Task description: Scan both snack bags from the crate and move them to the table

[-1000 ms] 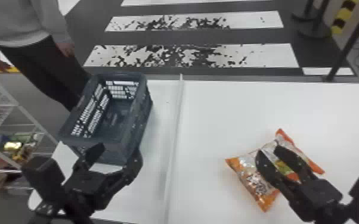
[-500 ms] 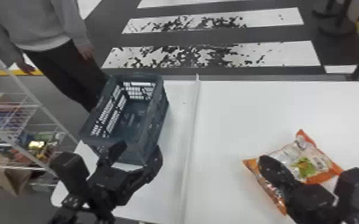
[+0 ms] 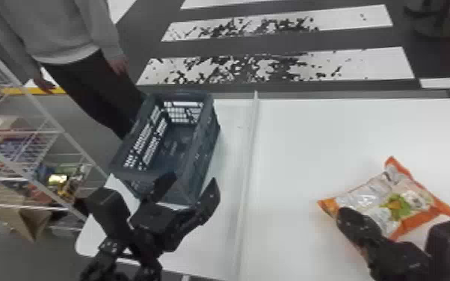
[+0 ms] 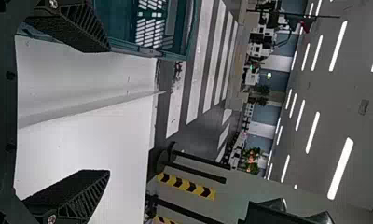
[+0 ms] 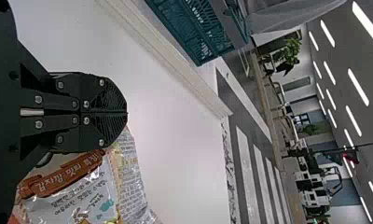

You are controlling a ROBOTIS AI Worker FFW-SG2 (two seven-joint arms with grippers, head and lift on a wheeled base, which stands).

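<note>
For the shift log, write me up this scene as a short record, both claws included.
Surface: white table
Crate: dark blue-grey, slatted, upright on the table's left part
Divider: pale raised strip, between crate and bag
Snack bag: silver and orange, lying on the table right of the strip
Left claw: open, at the crate's near end
Right claw: shut, over the bag's near left part; contact cannot be told
</note>
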